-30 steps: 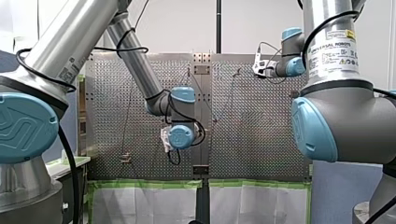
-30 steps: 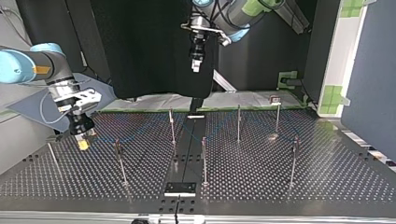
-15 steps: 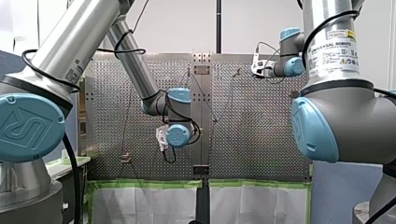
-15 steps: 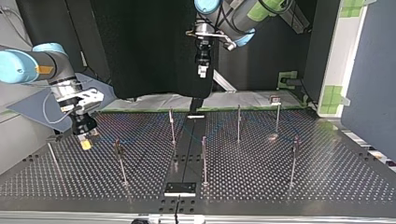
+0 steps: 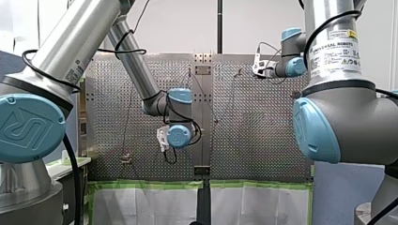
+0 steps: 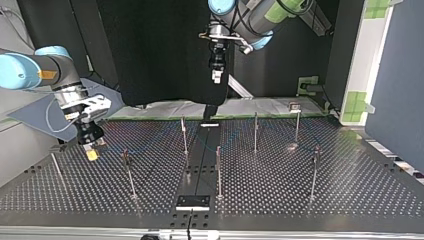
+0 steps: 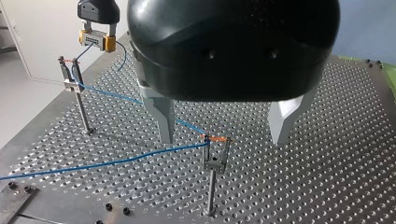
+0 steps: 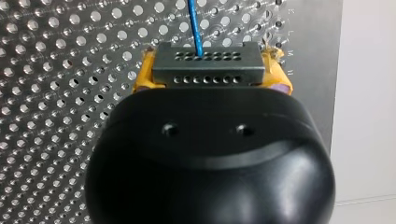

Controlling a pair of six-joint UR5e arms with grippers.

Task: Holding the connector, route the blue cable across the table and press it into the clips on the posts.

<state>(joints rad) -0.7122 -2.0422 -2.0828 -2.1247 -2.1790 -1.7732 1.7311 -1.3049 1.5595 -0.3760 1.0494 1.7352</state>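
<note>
the grey connector (image 8: 207, 70) is pinched between the yellow pads (image 8: 142, 77) of my right hand (image 6: 91, 152), low over the tabletop (image 7: 327, 177). its blue cable (image 7: 116, 161) passes one post (image 7: 83, 112), then meets the clip (image 7: 215, 154) of a nearer post (image 7: 212, 186), below my spread left hand (image 7: 222, 139).

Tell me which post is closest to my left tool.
The post between my left tool's open fingers, where the blue cable bends at its orange-tipped clip. The other post in the left wrist view stands farther off, by my right tool.
</note>
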